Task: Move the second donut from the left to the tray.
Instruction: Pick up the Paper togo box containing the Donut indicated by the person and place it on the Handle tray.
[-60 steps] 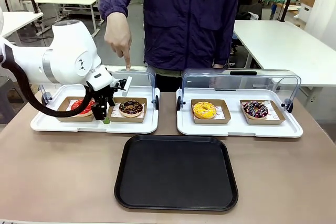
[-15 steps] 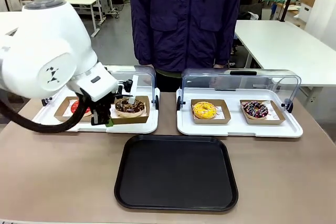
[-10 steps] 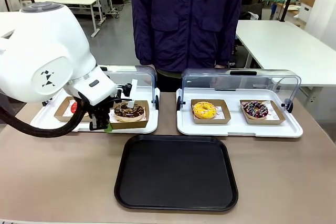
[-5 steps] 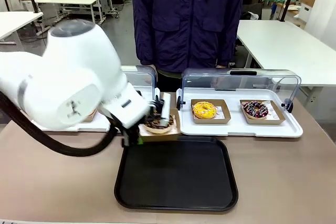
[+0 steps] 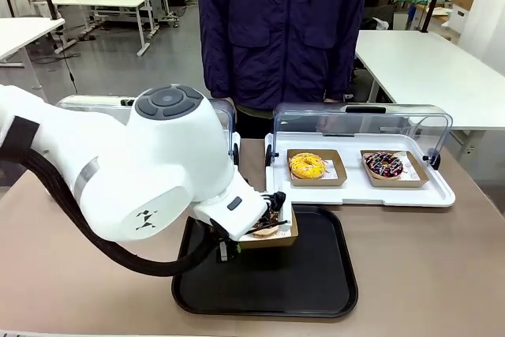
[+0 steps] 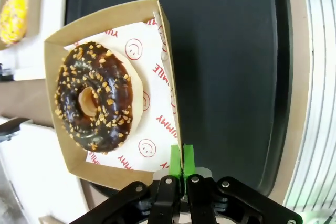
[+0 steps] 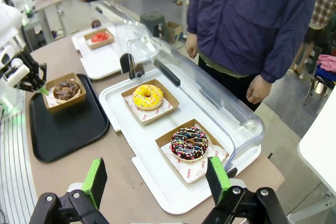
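The chocolate donut with nut bits (image 6: pixel 94 98) sits in its brown cardboard holder (image 6: pixel 157 30). My left gripper (image 6: pixel 181 162) is shut on the holder's side wall, green pads pinching the card. In the front view the holder and its donut (image 5: pixel 268 223) hang over the far middle of the black tray (image 5: pixel 268 282), under my left gripper (image 5: pixel 225 250); I cannot tell whether the holder touches the tray. The right wrist view shows the donut (image 7: pixel 65 89) over the tray (image 7: pixel 68 129), far from my right gripper (image 7: pixel 156 182), which stands open and empty.
A white display tray (image 5: pixel 359 193) with a raised clear lid holds a yellow donut (image 5: pixel 307 166) and a sprinkled dark donut (image 5: pixel 384 165). A red donut (image 7: pixel 100 36) stays in the other white tray. A person (image 5: pixel 280 29) stands at the far side.
My left arm has carried the holder with the chocolate donut out of the left display tray, rightward and toward me, then lower over the black tray.
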Controlling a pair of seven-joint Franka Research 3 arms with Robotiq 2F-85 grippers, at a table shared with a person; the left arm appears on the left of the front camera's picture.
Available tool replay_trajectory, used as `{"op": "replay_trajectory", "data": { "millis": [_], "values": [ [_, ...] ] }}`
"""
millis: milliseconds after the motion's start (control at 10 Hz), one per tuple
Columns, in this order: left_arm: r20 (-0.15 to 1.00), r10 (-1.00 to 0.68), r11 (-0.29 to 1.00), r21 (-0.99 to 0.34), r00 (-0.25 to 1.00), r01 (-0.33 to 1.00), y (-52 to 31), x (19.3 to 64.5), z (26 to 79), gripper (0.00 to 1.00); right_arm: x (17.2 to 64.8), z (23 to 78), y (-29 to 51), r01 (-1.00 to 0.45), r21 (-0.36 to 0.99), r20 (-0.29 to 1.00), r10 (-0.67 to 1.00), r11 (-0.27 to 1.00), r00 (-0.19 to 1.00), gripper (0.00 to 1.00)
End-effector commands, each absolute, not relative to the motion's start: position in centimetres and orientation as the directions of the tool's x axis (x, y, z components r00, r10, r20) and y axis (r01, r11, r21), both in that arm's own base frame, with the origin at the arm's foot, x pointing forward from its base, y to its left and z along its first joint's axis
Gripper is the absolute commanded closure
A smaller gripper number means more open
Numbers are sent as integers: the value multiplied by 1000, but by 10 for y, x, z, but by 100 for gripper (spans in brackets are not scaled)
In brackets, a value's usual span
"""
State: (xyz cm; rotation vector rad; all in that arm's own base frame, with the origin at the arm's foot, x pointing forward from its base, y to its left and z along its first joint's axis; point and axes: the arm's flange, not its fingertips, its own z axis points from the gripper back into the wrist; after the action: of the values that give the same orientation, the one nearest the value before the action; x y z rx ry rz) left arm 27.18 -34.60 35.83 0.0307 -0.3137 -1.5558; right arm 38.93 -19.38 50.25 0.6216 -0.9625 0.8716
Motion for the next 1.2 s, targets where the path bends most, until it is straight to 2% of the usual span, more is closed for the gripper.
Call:
{"op": "replay_trajectory", "data": {
  "millis": [0,300,900,1000,1100],
  "values": [
    [174,-984,8,225,-32,974,-352,271,351,98,391,504,-193,-854,66,898,342,516,276,0],
    [158,-985,-35,197,-66,980,-354,263,337,98,391,504,-193,-854,66,898,342,516,276,0],
    [151,-988,-24,116,-42,993,-353,269,312,98,391,504,-193,-854,66,898,342,516,276,0],
    [146,-988,-27,119,-45,993,-353,270,313,53,391,504,-193,-854,66,898,342,516,276,0],
    [152,-987,-26,117,-44,993,-353,271,315,42,391,504,-193,-854,66,898,342,516,276,0]
  ]
}}
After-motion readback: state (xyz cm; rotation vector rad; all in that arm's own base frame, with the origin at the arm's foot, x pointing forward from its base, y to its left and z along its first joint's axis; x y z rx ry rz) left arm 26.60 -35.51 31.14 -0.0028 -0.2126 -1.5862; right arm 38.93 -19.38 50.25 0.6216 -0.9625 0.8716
